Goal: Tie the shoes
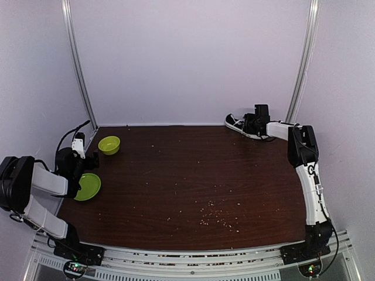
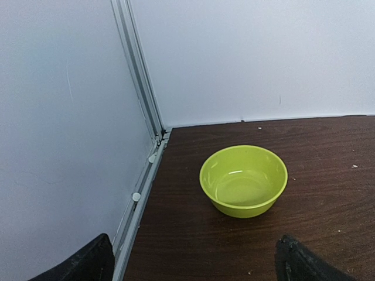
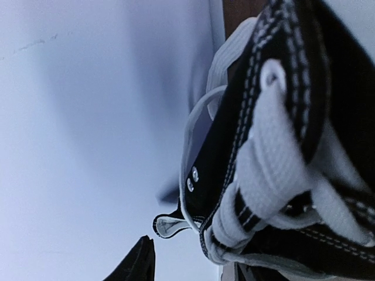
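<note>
The black sneaker with white sole and white laces lies at the far right back corner, against the wall. My right gripper reaches onto it from the right. In the right wrist view the sneaker fills the right side very close up, with its white laces and heel tab. One dark fingertip stands apart on the left; the other shows at the bottom middle, just under the laces. The jaws stand only partly open, gripping nothing that I can see. My left gripper is open and empty at the far left.
A green bowl stands just ahead of the left gripper near the left wall rail. A green plate lies under the left arm. Small crumbs are scattered on the brown table's front middle.
</note>
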{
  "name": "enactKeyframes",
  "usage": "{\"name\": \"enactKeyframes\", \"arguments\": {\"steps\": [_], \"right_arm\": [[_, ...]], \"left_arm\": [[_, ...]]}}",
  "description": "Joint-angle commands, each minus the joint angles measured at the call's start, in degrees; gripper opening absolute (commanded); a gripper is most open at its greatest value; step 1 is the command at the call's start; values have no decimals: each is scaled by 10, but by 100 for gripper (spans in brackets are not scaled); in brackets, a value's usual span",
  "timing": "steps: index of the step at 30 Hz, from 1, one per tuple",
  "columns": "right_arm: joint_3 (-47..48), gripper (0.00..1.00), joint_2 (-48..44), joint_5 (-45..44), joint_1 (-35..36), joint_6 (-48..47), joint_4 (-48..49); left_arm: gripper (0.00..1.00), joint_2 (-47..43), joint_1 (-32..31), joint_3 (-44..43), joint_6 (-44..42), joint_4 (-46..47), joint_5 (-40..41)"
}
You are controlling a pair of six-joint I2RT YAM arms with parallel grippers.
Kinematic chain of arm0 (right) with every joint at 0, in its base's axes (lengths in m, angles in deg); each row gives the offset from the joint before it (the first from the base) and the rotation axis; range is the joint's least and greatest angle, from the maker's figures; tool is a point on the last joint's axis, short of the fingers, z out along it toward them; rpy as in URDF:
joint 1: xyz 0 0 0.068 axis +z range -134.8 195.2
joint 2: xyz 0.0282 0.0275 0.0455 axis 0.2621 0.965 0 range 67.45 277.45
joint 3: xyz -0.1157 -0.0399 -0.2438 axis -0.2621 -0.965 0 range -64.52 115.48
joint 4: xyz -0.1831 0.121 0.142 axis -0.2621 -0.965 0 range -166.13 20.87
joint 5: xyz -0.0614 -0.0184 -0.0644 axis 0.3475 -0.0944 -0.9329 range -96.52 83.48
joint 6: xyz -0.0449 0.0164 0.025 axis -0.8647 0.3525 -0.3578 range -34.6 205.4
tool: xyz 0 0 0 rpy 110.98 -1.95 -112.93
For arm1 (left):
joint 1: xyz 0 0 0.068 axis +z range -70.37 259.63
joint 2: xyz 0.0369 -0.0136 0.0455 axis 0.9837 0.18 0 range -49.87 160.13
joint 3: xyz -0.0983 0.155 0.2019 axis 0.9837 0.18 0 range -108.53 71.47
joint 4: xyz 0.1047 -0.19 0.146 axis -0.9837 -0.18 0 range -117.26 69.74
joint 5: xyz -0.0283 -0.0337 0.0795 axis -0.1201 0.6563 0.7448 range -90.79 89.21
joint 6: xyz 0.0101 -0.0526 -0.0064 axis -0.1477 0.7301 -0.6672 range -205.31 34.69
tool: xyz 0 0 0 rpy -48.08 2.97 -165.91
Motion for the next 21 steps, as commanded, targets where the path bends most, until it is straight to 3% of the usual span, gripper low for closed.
{"name": "enactKeyframes", "arguments": {"steps": [1,5,8,11,21], "right_arm": [[10,46,15,-40,4,27,-30],[-73,45,-17,-61,10,74,2],[-82,28,-14,-64,12,88,15],[-60,0,-4,-56,12,76,18],[-142,0,-132,-18,8,-81,118]], "left_arm": [[98,-5,3,0,-6,34,-6],[98,-4,2,0,-6,34,-6],[98,-4,2,0,-6,34,-6],[98,-4,3,0,-6,34,-6],[98,-4,3,0,-6,34,-6]]}}
